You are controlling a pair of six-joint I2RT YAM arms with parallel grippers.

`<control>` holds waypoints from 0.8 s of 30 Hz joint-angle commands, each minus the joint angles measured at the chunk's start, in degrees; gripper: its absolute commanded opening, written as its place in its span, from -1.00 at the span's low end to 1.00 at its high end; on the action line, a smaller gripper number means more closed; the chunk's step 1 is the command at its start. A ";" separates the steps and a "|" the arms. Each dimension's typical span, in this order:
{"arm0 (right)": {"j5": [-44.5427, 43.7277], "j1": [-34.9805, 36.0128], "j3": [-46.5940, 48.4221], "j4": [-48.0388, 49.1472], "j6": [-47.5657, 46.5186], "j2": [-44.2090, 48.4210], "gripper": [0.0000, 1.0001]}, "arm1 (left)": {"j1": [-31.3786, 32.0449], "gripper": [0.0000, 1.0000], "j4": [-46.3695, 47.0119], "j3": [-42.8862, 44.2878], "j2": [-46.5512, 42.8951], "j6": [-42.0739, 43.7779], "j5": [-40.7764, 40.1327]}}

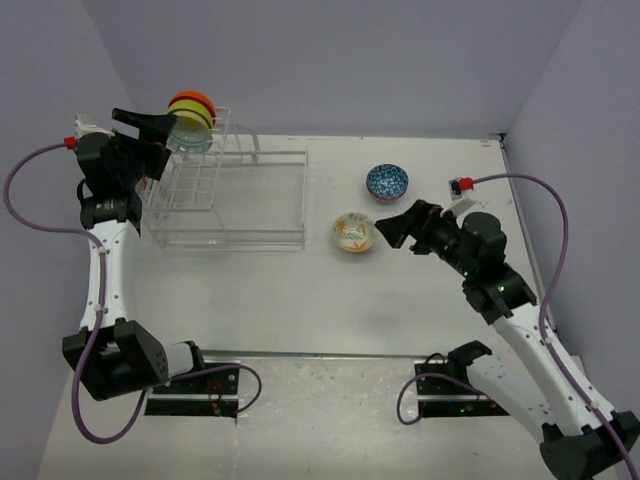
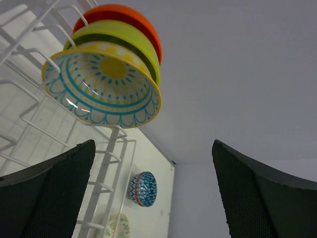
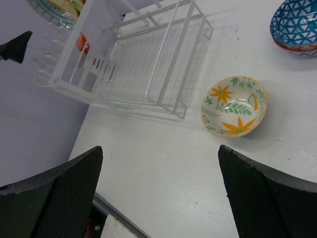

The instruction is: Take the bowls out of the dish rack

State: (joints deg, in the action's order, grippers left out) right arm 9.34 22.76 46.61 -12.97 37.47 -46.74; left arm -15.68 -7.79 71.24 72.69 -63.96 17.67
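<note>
Counter (image 1: pixel 300 310): pale, matte.
Walls (image 1: pixel 400 60): plain lilac.
Left end effector (image 2: pixel 152 146): spread wide.
Right end effector (image 3: pixel 159 148): spread wide.

Floral bowl (image 3: pixel 234 106) beside dish rack (image 3: pixel 167 53)

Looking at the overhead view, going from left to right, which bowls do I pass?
Stack of bowls in the dish rack, then the orange-flower bowl, then the blue patterned bowl.
</note>
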 commanded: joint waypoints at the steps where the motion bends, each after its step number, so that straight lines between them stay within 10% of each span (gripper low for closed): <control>1: 6.13 0.00 -3.62 -1.26 -0.91 6.46 0.98 | 0.04 1.00 13.42 -2.33 -3.68 -11.18 4.77; 24: 9.73 0.00 -5.92 -1.35 -2.23 9.21 0.98 | 3.90 0.59 5.86 7.68 10.19 -12.33 -7.74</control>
State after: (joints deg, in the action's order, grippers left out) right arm 19.18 22.81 40.88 -14.87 36.80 -38.06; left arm -12.29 -2.00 76.05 81.14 -77.84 12.29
